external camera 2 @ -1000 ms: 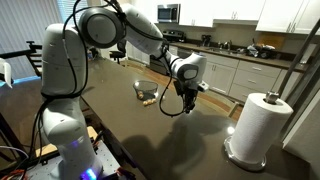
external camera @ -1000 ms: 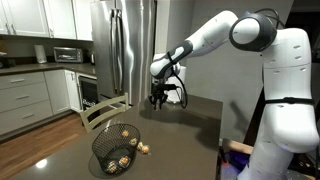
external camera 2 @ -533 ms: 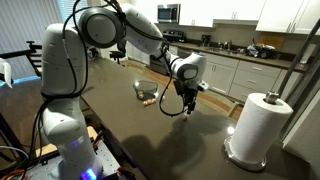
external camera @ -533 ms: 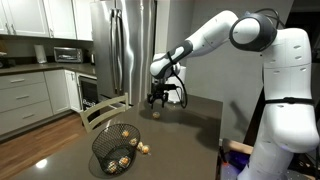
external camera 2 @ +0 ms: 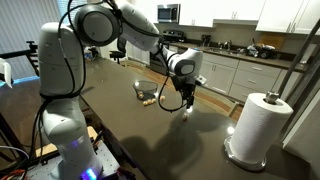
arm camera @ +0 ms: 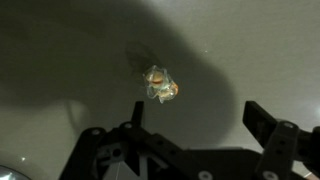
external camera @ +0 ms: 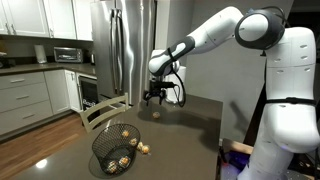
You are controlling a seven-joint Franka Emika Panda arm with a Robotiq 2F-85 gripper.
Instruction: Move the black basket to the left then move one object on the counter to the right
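Observation:
The black basket [external camera: 117, 147] of wire mesh stands on the dark counter [external camera: 190, 140] near its front corner, with small items inside and several [external camera: 143, 149] beside it; it also shows as the basket [external camera 2: 147, 89] behind the arm. A small crinkly wrapped object [external camera: 156, 113] lies alone farther back on the counter. My gripper [external camera: 155, 98] hangs just above it, open and empty. In the wrist view the wrapped object [arm camera: 161, 84] lies on the counter [arm camera: 60, 60] beyond the gripper [arm camera: 199, 116], near the left finger and in line with the gap.
A paper towel roll [external camera 2: 262, 125] stands on the counter to one side. A wooden chair [external camera: 100, 110] is tucked at the counter's edge, with a steel fridge [external camera: 125, 45] behind. The robot's white base [external camera 2: 91, 167] stands by the counter.
The jaws have spread from partly shut to wide open, letting go of the wrapped object, which now rests on the counter. The gripper has lifted slightly above it.

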